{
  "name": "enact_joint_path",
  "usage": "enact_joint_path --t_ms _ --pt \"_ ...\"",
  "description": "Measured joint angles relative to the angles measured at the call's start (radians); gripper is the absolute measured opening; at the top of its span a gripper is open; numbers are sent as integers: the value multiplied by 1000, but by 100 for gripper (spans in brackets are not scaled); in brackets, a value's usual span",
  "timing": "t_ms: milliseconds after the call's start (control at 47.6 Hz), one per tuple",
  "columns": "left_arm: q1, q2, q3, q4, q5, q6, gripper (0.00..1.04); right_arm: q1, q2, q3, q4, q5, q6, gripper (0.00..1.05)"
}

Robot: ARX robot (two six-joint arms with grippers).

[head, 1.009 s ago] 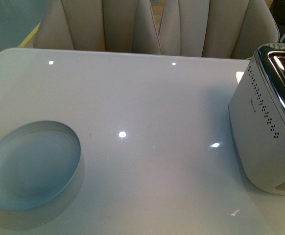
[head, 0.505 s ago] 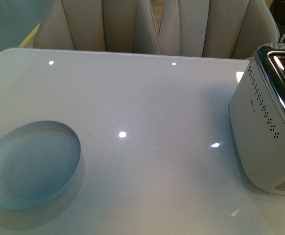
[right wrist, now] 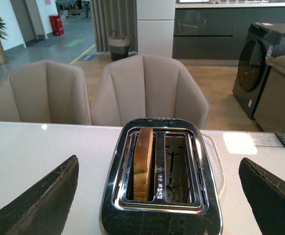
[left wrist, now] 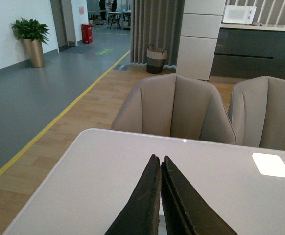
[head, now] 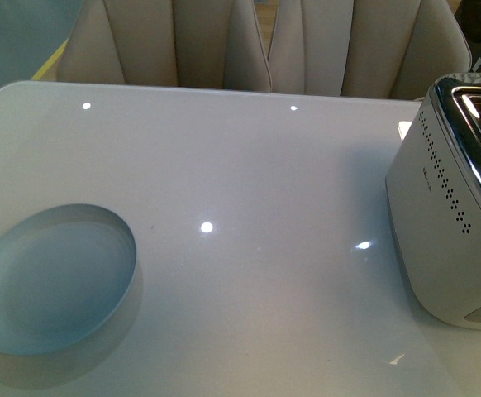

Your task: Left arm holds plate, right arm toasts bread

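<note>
Right wrist view puts the toaster (right wrist: 162, 181) straight ahead of the right gripper (right wrist: 159, 205), centred between its two dark fingers (right wrist: 39, 205), which stand wide apart and hold nothing. We see the bread (right wrist: 143, 161) on edge in one slot, the other slot bare, its long axis running away from the camera along the slot, crust top standing a little proud of the chrome. We judge the right arm far nearer to it. Left wrist view shows the left gripper (left wrist: 160, 196) with jaws pressed together, gripping nothing, above the white tabletop (left wrist: 83, 176). Front view has the plate (head: 50, 281) lying flat at the near left, well apart from the toaster at the right edge; neither arm shows there.
</note>
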Motion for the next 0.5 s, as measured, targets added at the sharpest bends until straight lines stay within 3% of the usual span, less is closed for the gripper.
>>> enact_joint_path --t_ms 168,252,505 --pt "0 -45 0 -45 0 0 3 0 0 0 0 0 0 96" --pt "0 -164 0 -194 0 0 3 0 0 0 0 0 0 96" --pt "0 -204 0 -211 0 0 3 0 0 0 0 0 0 96"
